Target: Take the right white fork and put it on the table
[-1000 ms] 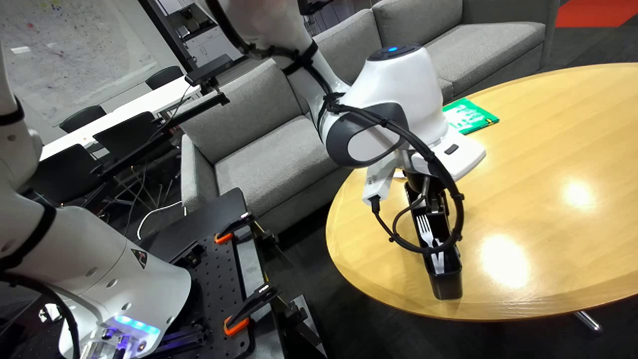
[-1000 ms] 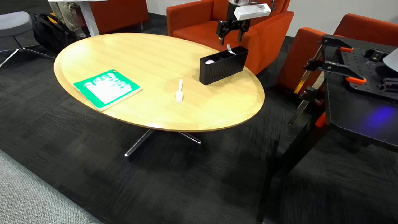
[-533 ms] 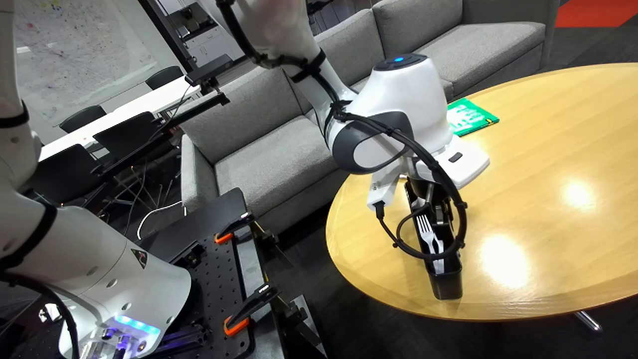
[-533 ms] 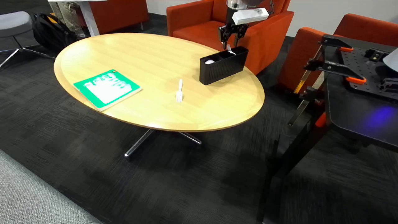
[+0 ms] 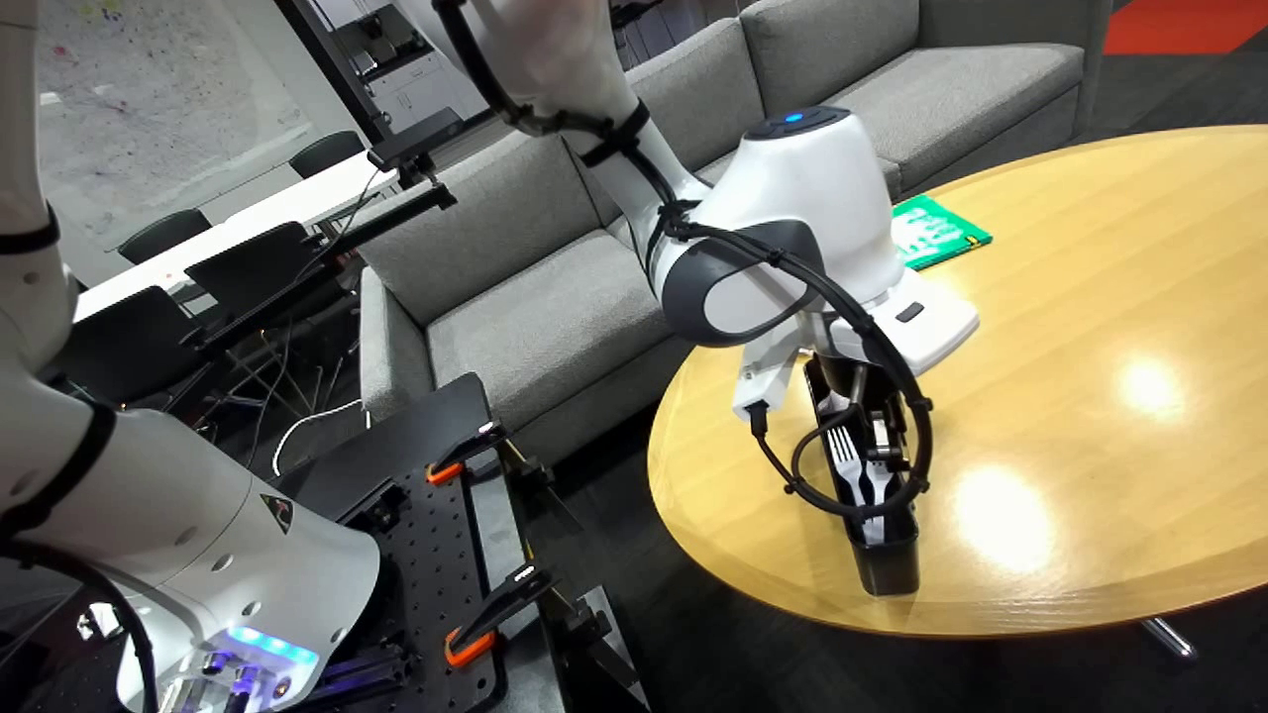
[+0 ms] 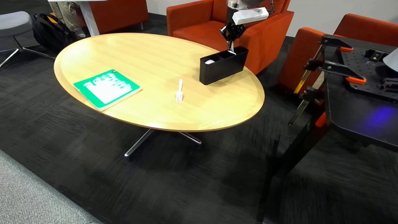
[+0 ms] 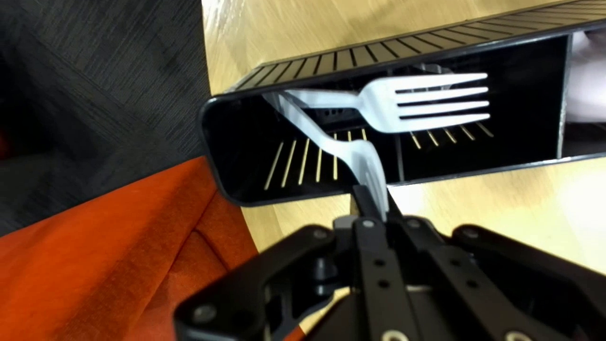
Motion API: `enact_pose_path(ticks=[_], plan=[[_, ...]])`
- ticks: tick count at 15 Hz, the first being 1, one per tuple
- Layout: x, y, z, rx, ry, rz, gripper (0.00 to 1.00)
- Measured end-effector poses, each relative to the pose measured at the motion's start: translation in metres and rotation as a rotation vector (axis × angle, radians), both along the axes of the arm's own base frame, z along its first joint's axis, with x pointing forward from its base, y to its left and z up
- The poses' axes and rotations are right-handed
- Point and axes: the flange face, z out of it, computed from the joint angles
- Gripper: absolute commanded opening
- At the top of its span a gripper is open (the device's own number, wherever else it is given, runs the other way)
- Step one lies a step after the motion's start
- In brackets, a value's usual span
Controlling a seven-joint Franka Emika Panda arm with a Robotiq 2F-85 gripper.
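Note:
The right white fork point(image 7: 326, 139) leans in the black tray point(image 7: 236, 201), its tines up and its handle down inside. My gripper point(image 7: 375, 196) is shut on the tine end of this fork, just above the tray's rim, as the wrist view shows. Beside it, a near-identical white fork point(image 7: 378, 102) rests in the tray, apart from the fingers; an exterior view also has this left fork point(image 5: 845, 456) next to the right fork point(image 5: 878, 477). The tray stands on the round light-brown table point(image 6: 149, 62). In an exterior view the gripper point(image 6: 231, 43) is above the tray's far end.
Another white fork point(image 6: 179, 91) lies on the tabletop near a green-and-white book point(image 6: 108, 89). A white object point(image 6: 209, 62) sits in the tray's other compartment. An orange armchair point(image 6: 199, 25) stands close behind the tray, and a grey sofa point(image 5: 535, 297) borders the table.
My gripper has come down to the tray and its fingers have gone from open to shut around the right fork's tines. That fork's top has shifted slightly; the tray has stayed put.

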Motion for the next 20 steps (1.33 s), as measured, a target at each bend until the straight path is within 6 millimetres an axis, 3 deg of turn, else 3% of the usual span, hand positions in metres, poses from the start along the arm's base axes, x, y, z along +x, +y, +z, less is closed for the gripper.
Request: enact_pose_path(ticks=[6,9,16,20], plan=[[0.005,0.000,0.024,-0.035,-0.025,0.012,0.01],[0.003,0.005,0.057,-0.028,-0.059,0.011,0.01],[-0.016,0.023,0.159,-0.021,-0.162,0.066,0.01],[-0.023,0.062,0.194,-0.008,-0.186,0.191,0.01]])
